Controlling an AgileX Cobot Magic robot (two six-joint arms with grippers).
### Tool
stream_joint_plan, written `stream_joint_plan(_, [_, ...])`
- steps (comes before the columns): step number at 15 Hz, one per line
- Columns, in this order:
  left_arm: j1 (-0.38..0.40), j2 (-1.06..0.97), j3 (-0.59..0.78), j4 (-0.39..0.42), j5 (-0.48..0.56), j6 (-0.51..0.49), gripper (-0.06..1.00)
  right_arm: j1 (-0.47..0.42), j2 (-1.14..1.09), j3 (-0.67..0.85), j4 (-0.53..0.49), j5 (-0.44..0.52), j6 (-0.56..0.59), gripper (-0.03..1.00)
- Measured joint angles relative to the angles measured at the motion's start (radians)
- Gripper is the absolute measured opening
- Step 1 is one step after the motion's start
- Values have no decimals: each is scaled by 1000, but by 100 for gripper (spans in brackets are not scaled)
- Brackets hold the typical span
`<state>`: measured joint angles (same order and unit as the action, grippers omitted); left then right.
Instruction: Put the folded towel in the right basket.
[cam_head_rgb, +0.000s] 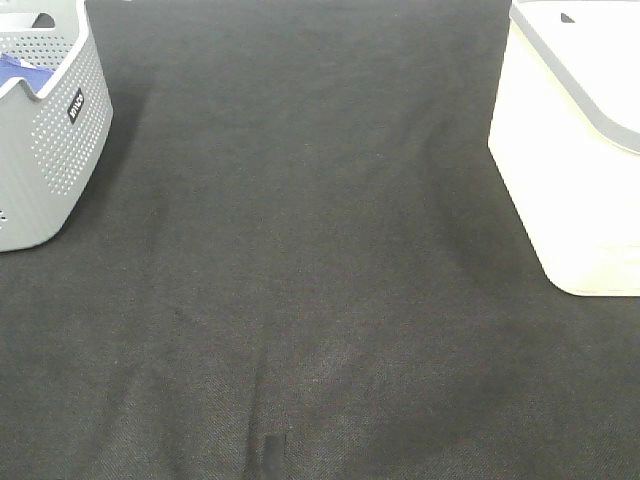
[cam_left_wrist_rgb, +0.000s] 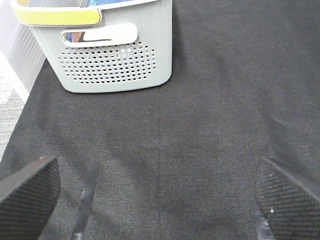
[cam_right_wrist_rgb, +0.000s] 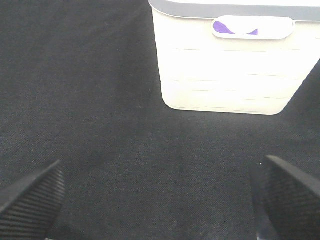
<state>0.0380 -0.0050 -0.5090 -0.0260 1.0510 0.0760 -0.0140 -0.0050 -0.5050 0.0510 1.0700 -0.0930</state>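
Observation:
The white right basket (cam_head_rgb: 575, 150) stands at the right edge of the black cloth; the right wrist view shows it too (cam_right_wrist_rgb: 227, 65). Something purple (cam_right_wrist_rgb: 234, 28) shows through its handle slot. No folded towel lies on the cloth in any view. My left gripper (cam_left_wrist_rgb: 160, 200) is open and empty over the bare cloth, facing the grey left basket (cam_left_wrist_rgb: 112, 55). My right gripper (cam_right_wrist_rgb: 160, 197) is open and empty over the cloth, facing the white basket. Neither gripper shows in the exterior high view.
The grey perforated basket (cam_head_rgb: 45, 130) stands at the far left with blue fabric (cam_head_rgb: 22, 72) inside. It has a yellow-green rim (cam_left_wrist_rgb: 55, 16). The black cloth (cam_head_rgb: 300, 280) covers the table between the baskets. The table's edge (cam_left_wrist_rgb: 12, 100) runs beside the grey basket.

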Motion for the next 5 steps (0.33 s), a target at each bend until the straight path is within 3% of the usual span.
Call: stream_joint_plan(5, [0,0,0,0,0,0,99,0,0,0,0,0,1,96])
